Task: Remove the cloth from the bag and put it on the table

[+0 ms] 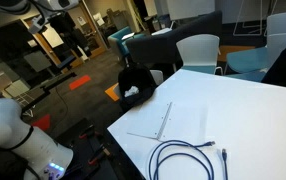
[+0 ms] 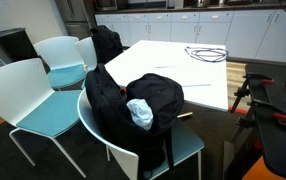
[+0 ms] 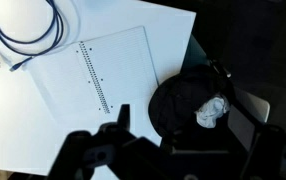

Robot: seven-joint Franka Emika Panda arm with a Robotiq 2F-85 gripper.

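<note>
**Item: cloth** [image 2: 140,112]. Pale, white to faint blue, crumpled into a wad. Sits in the open mouth of a black backpack [image 2: 113,100], partly out in the open and partly tucked behind the dark fabric lip. Shows in the wrist view as a bright patch [image 3: 213,110] against the black.

**Holder:** backpack propped on the teal seat of a chair [image 2: 188,150], just beside the edge of the white table [image 2: 173,60].

**Handling, judged:** light, soft, limp. Likely to drape and trail once lifted, and may snag on the opening's edge. Not fragile, not slippery. Best taken at the topmost exposed fold, pinching well into the bunch so as not to catch the bag fabric, then drawn up and out.

**Orientation:** no crisp long axis, being bunched. Looks slightly longer than wide in an exterior view, running along the bag's opening from upper end to lower. How much lies hidden inside cannot be told.

**Gripper** [image 3: 183,150]: hangs above the table's edge and the bag, well apart from the cloth. Fingers look spread, with nothing between them.

**Also on the table:** spiral notebook [image 3: 113,70], open and lying flat. Dark coiled cable [image 3: 28,25] farther off. Bare tabletop beside the notebook looks adequate for laying the cloth.
</note>
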